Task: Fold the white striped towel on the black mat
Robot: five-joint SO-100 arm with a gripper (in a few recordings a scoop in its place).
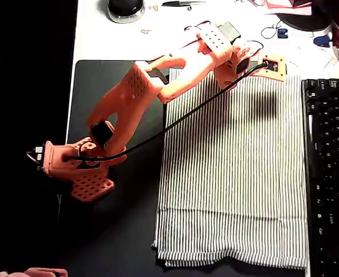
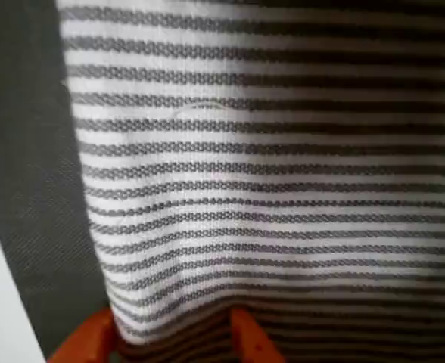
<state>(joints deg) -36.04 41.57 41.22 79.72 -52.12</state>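
Overhead view: a white worktop [image 1: 129, 43] is covered by the black mat [image 1: 117, 231], on which the white striped towel [image 1: 233, 173] is spread flat, toward 3 o'clock, beside a black keyboard [image 1: 330, 173]. The orange arm [image 1: 140, 92] is stretched toward 1 o'clock, to the towel's far edge. Small clutter is scattered at 12 o'clock. In the wrist view, the fingers [image 2: 173, 336] are seen slightly parted with the towel's edge between them; whether it is clamped cannot be told.

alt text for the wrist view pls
Close-up of the striped towel lying on the mat, its edge running down the left. At the bottom, two orange fingers of the hand straddle the towel's edge.
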